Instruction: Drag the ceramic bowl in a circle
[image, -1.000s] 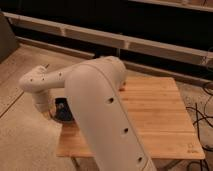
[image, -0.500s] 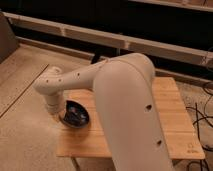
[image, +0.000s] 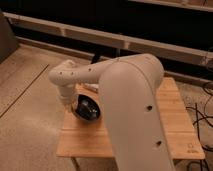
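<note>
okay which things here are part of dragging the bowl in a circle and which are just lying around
Part of the job:
bowl, near the table's left edge
gripper, at the bowl's left side
table, which the bowl is held above

Just lying about:
cables, on the floor at the right

Lab-like test space, speckled hard floor (image: 30, 115), wooden table (image: 175, 122), loose cables (image: 201, 114), jaws low over table

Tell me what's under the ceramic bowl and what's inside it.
The ceramic bowl is held above the wooden table, near its left edge. Pale glints show inside; the arm covers part of it, and the hand at the bowl is hidden behind the wrist.
</note>
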